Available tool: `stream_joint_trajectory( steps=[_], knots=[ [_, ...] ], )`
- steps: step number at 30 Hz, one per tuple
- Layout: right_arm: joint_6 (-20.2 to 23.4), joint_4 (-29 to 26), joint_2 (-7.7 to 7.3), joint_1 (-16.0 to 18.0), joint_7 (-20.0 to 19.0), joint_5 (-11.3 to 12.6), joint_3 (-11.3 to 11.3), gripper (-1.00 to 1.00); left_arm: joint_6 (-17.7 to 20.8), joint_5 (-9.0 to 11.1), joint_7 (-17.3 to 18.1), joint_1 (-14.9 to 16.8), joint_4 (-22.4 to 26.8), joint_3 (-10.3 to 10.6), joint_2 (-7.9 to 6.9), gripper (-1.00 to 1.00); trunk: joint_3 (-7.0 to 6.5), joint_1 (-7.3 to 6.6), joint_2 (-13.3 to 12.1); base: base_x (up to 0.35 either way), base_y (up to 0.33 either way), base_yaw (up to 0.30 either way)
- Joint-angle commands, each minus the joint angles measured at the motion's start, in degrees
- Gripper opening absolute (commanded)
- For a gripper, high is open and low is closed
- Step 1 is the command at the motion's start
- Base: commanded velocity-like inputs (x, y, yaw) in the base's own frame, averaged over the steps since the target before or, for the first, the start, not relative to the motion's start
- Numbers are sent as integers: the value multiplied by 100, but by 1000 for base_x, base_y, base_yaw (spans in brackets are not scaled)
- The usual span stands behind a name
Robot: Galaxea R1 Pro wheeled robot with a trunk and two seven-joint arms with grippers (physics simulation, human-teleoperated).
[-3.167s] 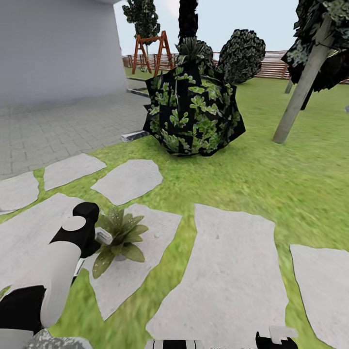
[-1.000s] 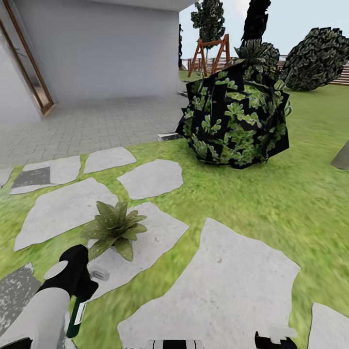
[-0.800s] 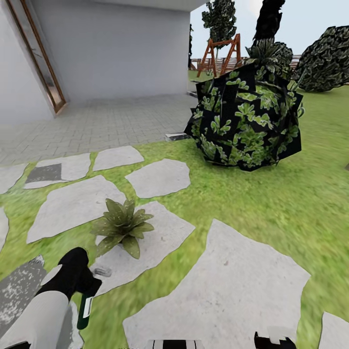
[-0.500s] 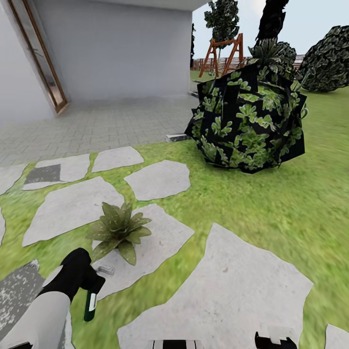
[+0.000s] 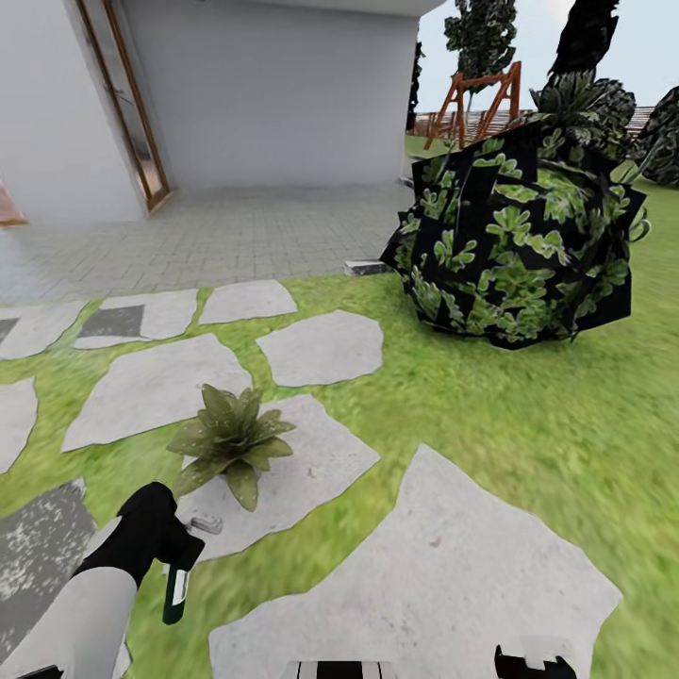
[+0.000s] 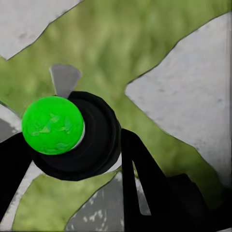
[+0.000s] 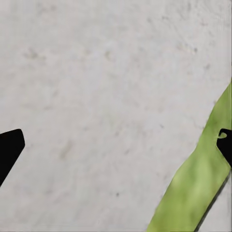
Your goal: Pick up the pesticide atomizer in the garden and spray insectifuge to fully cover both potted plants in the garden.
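So my left tool [image 5: 174, 547] is clamped around the pesticide atomizer [image 5: 176, 589], bottle hanging down below the grip with its white label facing out and the pale nozzle [image 5: 209, 523] poking toward the potted plant [image 5: 231, 441]. That's on purpose as far as I can judge: nozzle aimed at the leaves, bottle carried low since the plant is a ground-level rosette sitting on a stepping stone [image 5: 311, 462]. In the left wrist view the bottle [image 6: 77, 135] sits snug between my dark fingers [image 6: 145, 183], with a bright green blob on the end facing the camera. My right tool [image 7: 116, 145] hangs wide apart over bare stone and a strip of grass, holding nothing, just parked out of the way. The nozzle is near the plant but not touching. I see just the one potted plant here, so I'd guess the second comes after.
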State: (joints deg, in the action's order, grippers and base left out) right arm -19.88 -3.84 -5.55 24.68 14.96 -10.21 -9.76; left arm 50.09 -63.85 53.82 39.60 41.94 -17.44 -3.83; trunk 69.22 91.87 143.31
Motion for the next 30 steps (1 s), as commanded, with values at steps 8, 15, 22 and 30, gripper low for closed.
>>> stream_joint_trajectory(
  steps=[8, 15, 22, 30],
  knots=[
    [-16, 6, 1, 2, 7, -60, -48, 100, 18, -48, 59, 4, 7, -24, 72, -100, 5, -1, 2, 0, -284, 276],
    [-16, 6, 1, 2, 7, -60, -51, 100, 18, -48, 59, 4, 13, -31, 71, -100, 5, -1, 2, 0, -294, 276],
    [-23, 6, 1, 2, 8, -60, -51, 100, 18, -48, 59, 6, 75, -32, 66, -100, 5, -1, 2, 0, -309, 276],
    [-25, 6, 1, 2, 9, -60, -50, 100, 18, -40, 59, 4, 276, -14, 80, -100, 5, -1, 2, 14, -309, 277]
  ],
)
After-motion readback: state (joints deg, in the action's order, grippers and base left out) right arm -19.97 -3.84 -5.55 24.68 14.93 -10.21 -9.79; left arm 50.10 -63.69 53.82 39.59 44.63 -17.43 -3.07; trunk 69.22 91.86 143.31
